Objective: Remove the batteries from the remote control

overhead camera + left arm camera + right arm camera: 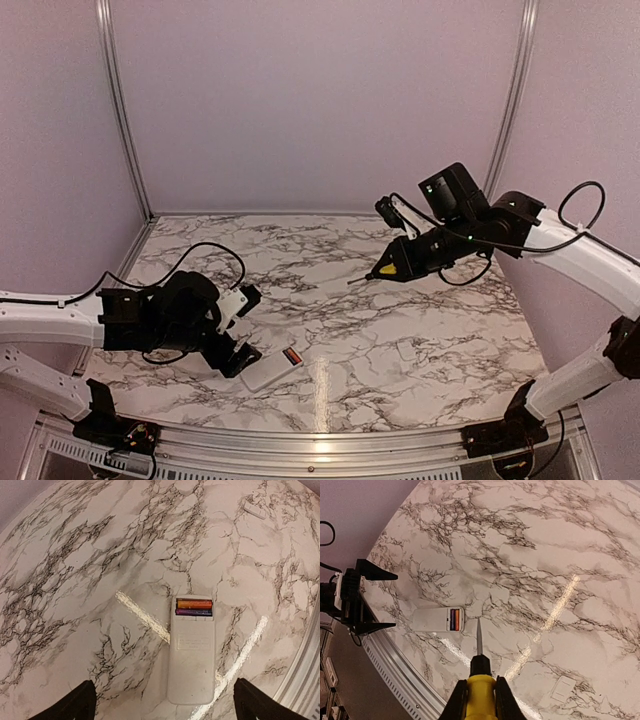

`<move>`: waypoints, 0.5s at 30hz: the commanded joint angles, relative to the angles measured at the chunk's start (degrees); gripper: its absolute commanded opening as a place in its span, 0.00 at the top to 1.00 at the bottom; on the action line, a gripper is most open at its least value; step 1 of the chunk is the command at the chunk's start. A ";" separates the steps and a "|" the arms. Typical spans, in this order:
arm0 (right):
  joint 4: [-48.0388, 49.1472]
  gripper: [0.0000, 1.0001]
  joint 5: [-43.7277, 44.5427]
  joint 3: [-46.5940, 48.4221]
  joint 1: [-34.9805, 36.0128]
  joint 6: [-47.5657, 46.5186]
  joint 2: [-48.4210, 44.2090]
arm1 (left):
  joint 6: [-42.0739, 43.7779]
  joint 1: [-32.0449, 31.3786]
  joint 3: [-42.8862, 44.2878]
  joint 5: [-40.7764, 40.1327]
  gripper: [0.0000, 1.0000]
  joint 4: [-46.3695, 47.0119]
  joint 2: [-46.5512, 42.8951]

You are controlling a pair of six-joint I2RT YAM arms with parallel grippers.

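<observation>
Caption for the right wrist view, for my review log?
Right gripper holds yellow screwdriver, tip aimed toward the uncovered remote control with both batteries seated.

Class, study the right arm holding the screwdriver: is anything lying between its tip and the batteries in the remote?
Nothing visible does. Only bare marble table lies between the screwdriver tip and the batteries, exposed in the remote control. The small white cover plate rests well off to one side.

A fixed camera above and behind the arm bases looks forward and down over the whole marble table (400,330). The left wrist camera sits close over the remote control (191,655); the right wrist camera, sighting along its screwdriver (479,682), sees that remote from farther off.
</observation>
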 commanded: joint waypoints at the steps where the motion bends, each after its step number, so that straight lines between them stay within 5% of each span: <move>1: 2.85 1.00 2.98 1.97 -0.25 2.68 1.29 | 10.23 -0.22 -1.33 6.02 0.01 2.65 1.84; 15: 4.71 1.00 4.67 -0.30 -0.24 5.79 0.54 | 9.85 -0.30 4.42 7.06 0.06 2.08 19.66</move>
